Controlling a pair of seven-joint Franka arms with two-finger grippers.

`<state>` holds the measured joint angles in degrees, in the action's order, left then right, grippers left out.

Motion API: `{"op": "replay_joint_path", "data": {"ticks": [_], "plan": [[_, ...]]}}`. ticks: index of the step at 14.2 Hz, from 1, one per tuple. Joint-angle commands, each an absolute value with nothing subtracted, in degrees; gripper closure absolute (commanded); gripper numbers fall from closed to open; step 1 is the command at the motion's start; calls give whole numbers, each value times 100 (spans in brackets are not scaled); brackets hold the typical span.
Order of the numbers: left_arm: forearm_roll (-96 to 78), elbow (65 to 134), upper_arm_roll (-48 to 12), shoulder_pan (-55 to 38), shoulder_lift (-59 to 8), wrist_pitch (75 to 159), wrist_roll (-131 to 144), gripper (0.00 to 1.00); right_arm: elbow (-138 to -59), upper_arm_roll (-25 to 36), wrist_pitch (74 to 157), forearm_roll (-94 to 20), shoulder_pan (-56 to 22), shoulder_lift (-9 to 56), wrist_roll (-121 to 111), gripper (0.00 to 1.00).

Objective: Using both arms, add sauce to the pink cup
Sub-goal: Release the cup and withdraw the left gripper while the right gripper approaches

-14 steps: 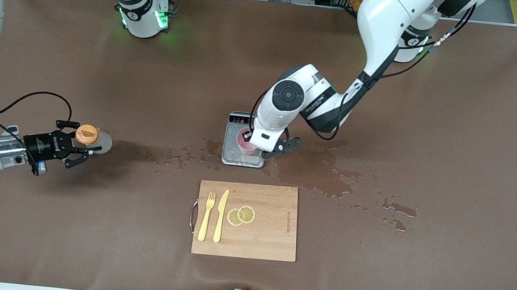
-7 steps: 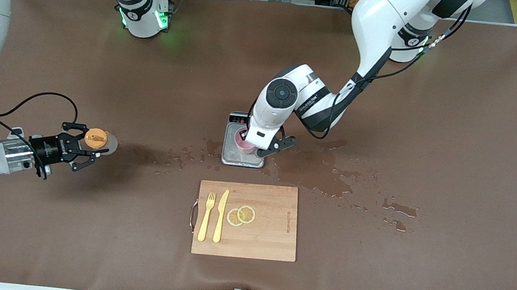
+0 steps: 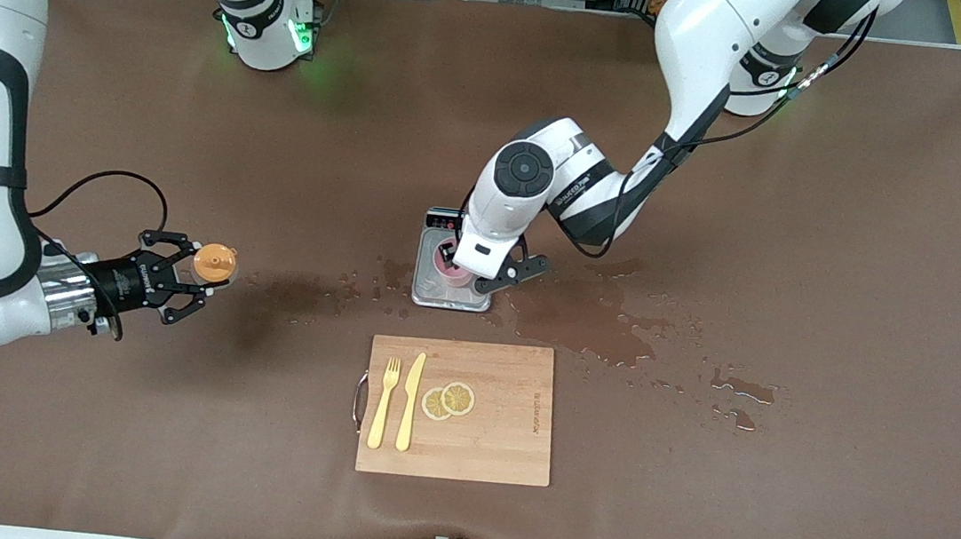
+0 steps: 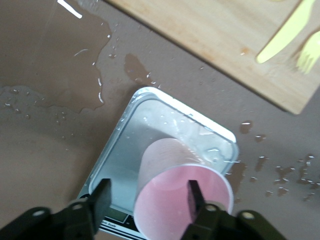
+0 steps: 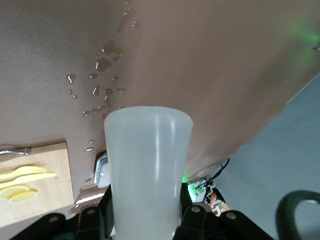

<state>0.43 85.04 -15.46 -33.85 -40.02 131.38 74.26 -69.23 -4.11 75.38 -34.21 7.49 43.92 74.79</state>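
Front view: right gripper (image 3: 192, 279) holds the sauce bottle (image 3: 216, 265) clamped between its fingers, up in the air over the worktop (image 3: 804, 250) toward the right arm's end. Compared with a second ago, bottle and gripper have travelled toward the worktop centre, closing on the scale. Orange cap faces the camera, so the long axis now runs roughly vertical, nozzle up; judged as transport, pour not yet begun.
Left gripper (image 3: 480, 271) sits at the pink cup (image 3: 454, 268), which stands on the silver scale (image 3: 450, 289) near the worktop centre; it has drawn in slightly since a second ago. Spilled liquid (image 3: 609, 319) spreads beside the scale. Cutting board (image 3: 458, 410) with fork (image 3: 383, 402), knife (image 3: 409, 400) and lemon slices (image 3: 448, 400) lies nearer the front edge.

Left wrist view: fingers (image 4: 102, 197) flank the cup (image 4: 182, 200), opening at the rim, letting go of it. Cup upright on the scale (image 4: 150, 125).

Right wrist view: translucent bottle body (image 5: 148, 165) gripped low between the fingers (image 5: 197, 220).
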Motion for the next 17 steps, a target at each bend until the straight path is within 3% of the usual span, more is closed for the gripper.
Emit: {"op": "replay_joint_path", "data": {"ticks": [1,6,10,17], "plan": [[211,8543,-1494,-3340,-3587,12833,7541,0,-6689,-360,7453,-3112,327,4307,8232,49],[220,8561,-1494,-3033,-3077,12306,7244,0,-6355,-334,7488,-2788,-368,4271,9244,49],[220,8604,-1494,-2594,-2699,11621,6436,0,-6293,-352,7480,-2769,-492,4271,9580,50],[123,8999,-1556,-899,-1838,10372,3749,0,-6293,-352,7436,-2136,-1256,4069,10712,52]]}}
